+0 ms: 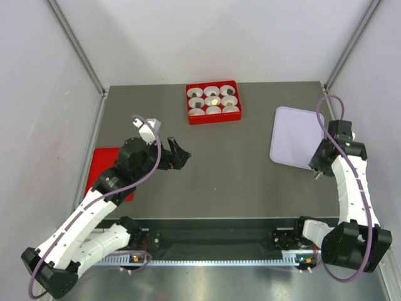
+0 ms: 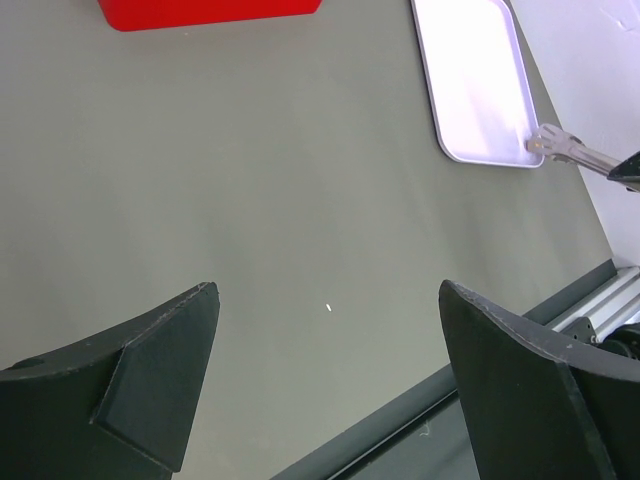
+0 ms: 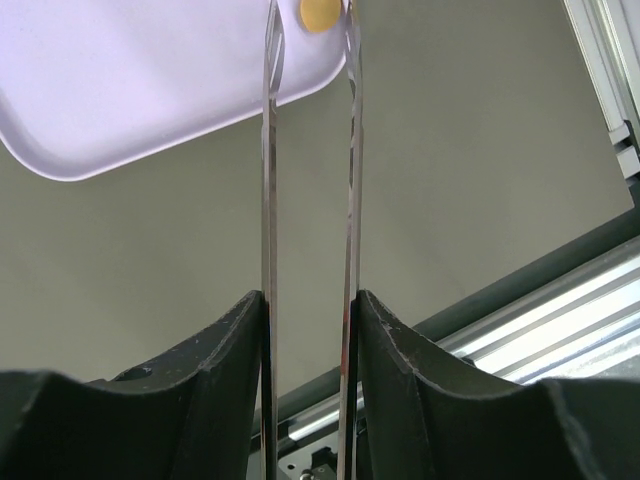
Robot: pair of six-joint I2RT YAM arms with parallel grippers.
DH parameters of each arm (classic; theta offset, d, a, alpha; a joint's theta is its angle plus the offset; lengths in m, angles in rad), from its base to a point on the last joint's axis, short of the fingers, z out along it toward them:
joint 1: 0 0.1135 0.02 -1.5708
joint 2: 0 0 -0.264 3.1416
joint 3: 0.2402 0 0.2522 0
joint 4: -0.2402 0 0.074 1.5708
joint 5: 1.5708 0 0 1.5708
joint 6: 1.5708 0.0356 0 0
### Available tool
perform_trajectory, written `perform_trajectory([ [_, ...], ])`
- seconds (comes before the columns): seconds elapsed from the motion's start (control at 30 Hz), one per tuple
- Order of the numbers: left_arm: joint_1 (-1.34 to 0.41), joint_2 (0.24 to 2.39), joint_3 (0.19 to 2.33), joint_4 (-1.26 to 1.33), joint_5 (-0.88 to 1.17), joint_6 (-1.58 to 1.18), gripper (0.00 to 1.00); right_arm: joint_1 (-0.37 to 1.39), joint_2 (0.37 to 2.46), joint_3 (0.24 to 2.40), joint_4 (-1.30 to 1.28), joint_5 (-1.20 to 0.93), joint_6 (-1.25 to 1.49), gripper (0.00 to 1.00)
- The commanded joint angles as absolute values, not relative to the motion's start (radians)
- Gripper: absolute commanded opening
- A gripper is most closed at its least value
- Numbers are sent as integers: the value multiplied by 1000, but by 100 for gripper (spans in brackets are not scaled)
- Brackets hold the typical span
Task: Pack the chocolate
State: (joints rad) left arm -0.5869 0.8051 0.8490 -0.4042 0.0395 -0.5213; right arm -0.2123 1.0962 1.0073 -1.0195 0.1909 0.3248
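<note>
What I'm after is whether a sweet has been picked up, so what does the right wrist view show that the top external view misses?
Only the right wrist view: a tan-orange chocolate between the tips of the tweezers, over an edge of the lavender tray; whether it is lifted cannot be told. Only the top external view: the red box with nine white paper cups, most holding chocolates, and the open left gripper. Both: the lavender tray, the table and the right gripper shut on the tweezers.
</note>
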Motion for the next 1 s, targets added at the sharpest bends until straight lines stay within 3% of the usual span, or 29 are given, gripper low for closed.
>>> perform_trajectory([
  [0.0, -595, 792, 896, -371, 12, -491, 96, -221, 1089, 1017, -1037, 221, 354, 41],
  [0.97, -598, 792, 899, -388, 9, -491, 96, -221, 1140, 951, -900, 153, 322, 34],
])
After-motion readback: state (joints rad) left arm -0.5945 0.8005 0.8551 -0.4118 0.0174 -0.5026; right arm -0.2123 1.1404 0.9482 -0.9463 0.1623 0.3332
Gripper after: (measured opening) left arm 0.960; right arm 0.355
